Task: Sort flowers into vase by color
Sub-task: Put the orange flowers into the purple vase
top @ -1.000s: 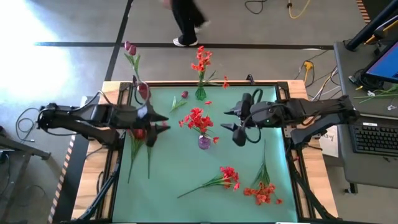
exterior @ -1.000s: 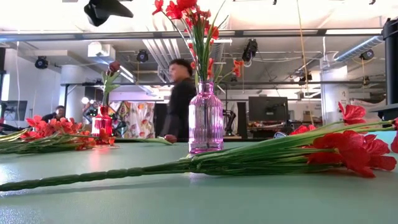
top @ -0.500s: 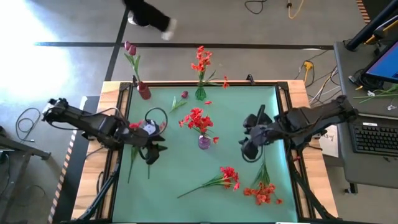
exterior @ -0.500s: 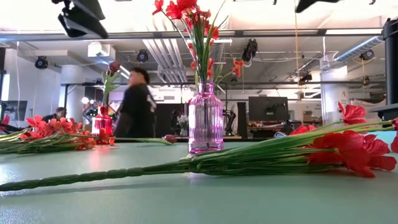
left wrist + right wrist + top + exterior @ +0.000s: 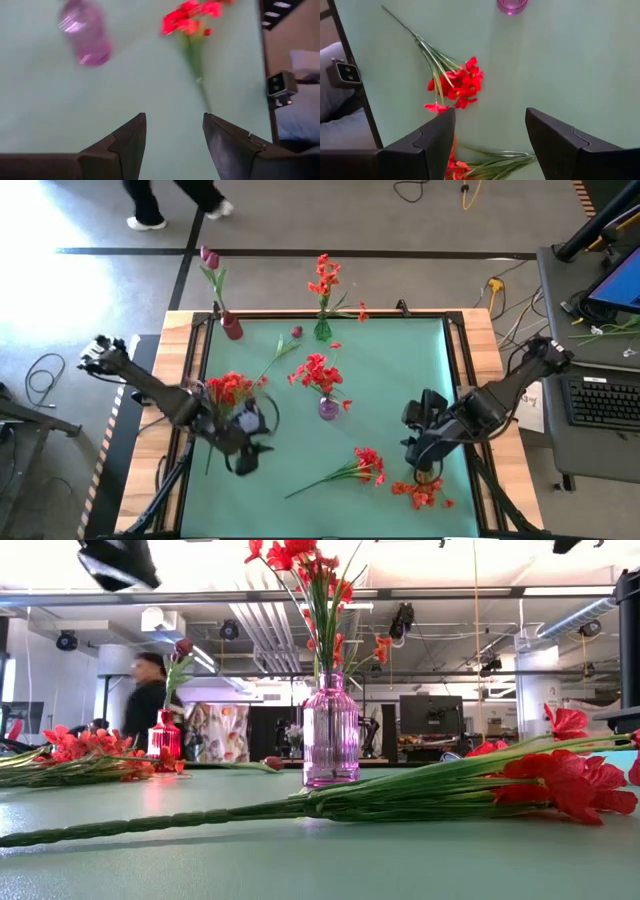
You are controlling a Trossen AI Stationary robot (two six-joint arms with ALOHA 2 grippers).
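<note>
Left tool (image 5: 248, 448) empty | pink vase (image 5: 328, 409): red flowers (image 5: 318, 370)

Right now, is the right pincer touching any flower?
Apart. The right wrist view shows the right pincer open and empty, with the red flower spray lying on the mat beyond.

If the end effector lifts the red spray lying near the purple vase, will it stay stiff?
Probably not: the red spray has a long thin stem, so it may bend. Its bloom cluster looks heavier, so that end may droop. It seems light.
</note>
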